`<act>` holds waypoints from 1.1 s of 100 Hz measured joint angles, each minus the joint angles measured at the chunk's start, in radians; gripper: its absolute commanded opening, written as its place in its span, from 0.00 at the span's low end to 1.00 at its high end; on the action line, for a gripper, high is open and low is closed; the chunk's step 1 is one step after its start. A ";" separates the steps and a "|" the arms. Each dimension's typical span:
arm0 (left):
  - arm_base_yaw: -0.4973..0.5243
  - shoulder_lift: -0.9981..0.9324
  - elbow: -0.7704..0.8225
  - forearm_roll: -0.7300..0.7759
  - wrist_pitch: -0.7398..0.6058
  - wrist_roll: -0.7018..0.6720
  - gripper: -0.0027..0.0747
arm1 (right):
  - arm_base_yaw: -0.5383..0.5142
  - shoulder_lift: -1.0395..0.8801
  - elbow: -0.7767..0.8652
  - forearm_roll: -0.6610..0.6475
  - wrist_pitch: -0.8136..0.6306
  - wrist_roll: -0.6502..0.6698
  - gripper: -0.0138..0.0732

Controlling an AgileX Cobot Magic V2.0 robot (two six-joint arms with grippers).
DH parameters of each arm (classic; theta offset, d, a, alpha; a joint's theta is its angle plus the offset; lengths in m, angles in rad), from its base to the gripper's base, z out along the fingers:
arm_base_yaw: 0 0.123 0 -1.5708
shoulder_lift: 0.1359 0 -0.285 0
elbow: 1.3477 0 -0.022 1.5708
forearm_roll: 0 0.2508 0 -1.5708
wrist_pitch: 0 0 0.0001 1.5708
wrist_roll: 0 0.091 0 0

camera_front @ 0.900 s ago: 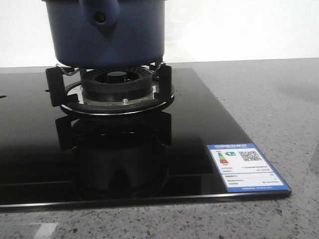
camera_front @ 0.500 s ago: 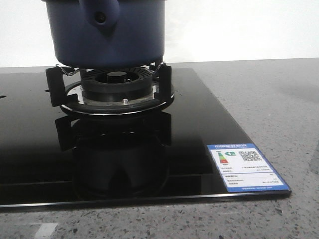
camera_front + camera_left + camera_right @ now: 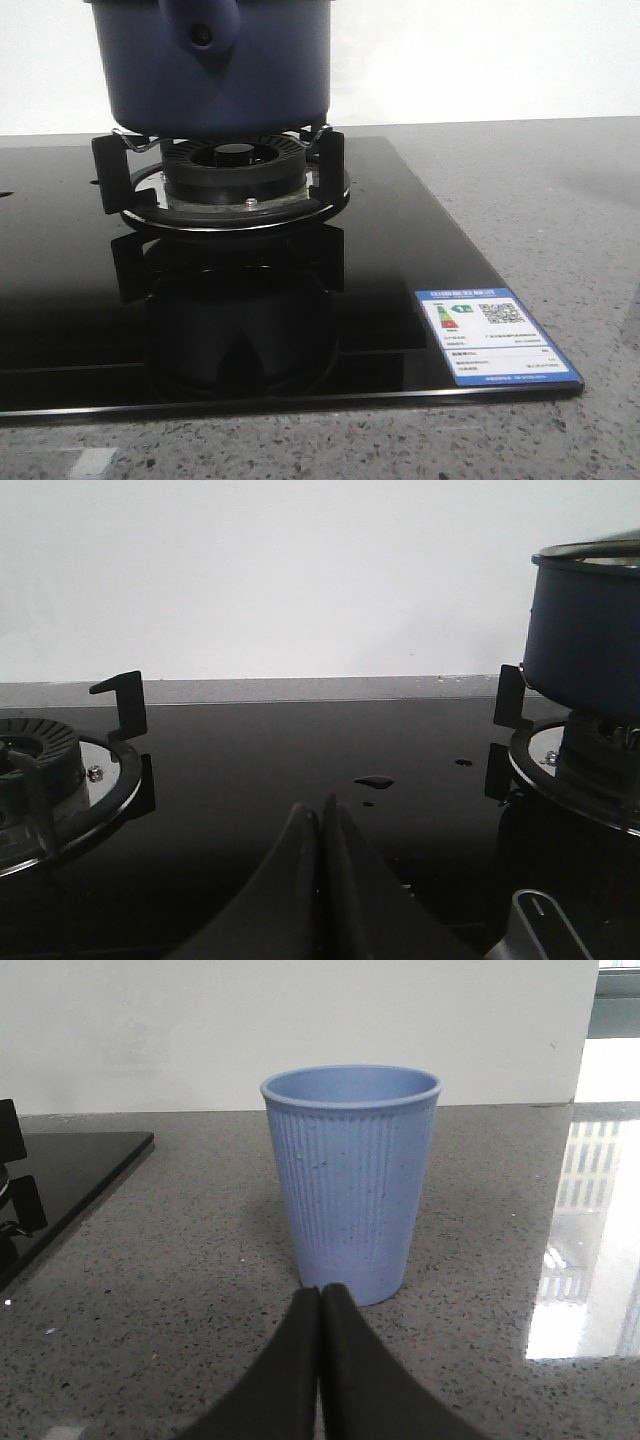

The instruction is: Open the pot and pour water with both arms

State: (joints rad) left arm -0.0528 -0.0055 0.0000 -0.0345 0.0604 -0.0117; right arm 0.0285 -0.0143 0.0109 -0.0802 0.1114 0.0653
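Note:
The dark navy-blue pot [image 3: 215,65] stands on the burner's black supports [image 3: 232,180] at the back left of the front view, its handle stub with a small hole facing me. It also shows in the left wrist view [image 3: 585,630], with a lid edge on top. My left gripper [image 3: 321,815] is shut and empty, low over the black glass hob, apart from the pot. My right gripper [image 3: 320,1295] is shut and empty, just short of a pale blue ribbed cup [image 3: 350,1180] that stands upright on the grey counter. Neither gripper shows in the front view.
The black glass hob [image 3: 400,260] carries a blue-and-white energy label [image 3: 495,335] at its front right corner. A second burner [image 3: 50,780] lies beside the left gripper. Small drops of water [image 3: 375,781] sit on the glass. Grey speckled counter [image 3: 560,200] lies to the right.

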 measured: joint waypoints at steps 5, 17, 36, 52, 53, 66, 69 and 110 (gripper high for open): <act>0.000 0.000 0.000 0.000 0.000 0.000 0.01 | 0.000 0.000 0.000 0.000 0.000 0.000 0.10; 0.000 0.000 0.000 0.000 0.000 0.000 0.01 | 0.000 0.000 0.000 0.000 0.000 0.000 0.10; 0.000 0.000 0.000 0.000 0.000 0.000 0.01 | 0.000 0.000 0.000 0.000 -0.018 0.000 0.10; 0.000 0.000 0.000 0.000 0.000 0.000 0.01 | 0.000 0.000 0.000 0.000 -0.031 0.000 0.10; 0.000 0.000 0.000 0.000 0.000 0.000 0.01 | 0.000 0.000 0.000 0.000 -0.033 0.000 0.10; 0.000 0.000 0.000 -0.005 0.000 0.000 0.01 | 0.000 0.000 0.000 0.012 -0.052 0.000 0.10; 0.000 0.000 0.000 -0.015 0.000 0.000 0.01 | 0.000 0.000 0.000 0.022 -0.059 0.000 0.10; 0.000 0.000 0.000 -0.421 -0.043 0.000 0.01 | 0.000 0.000 0.000 0.399 -0.086 0.000 0.10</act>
State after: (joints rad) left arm -0.0528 -0.0055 0.0000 -0.4554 0.0174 -0.0117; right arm 0.0285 -0.0143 0.0109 0.3183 0.0251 0.0653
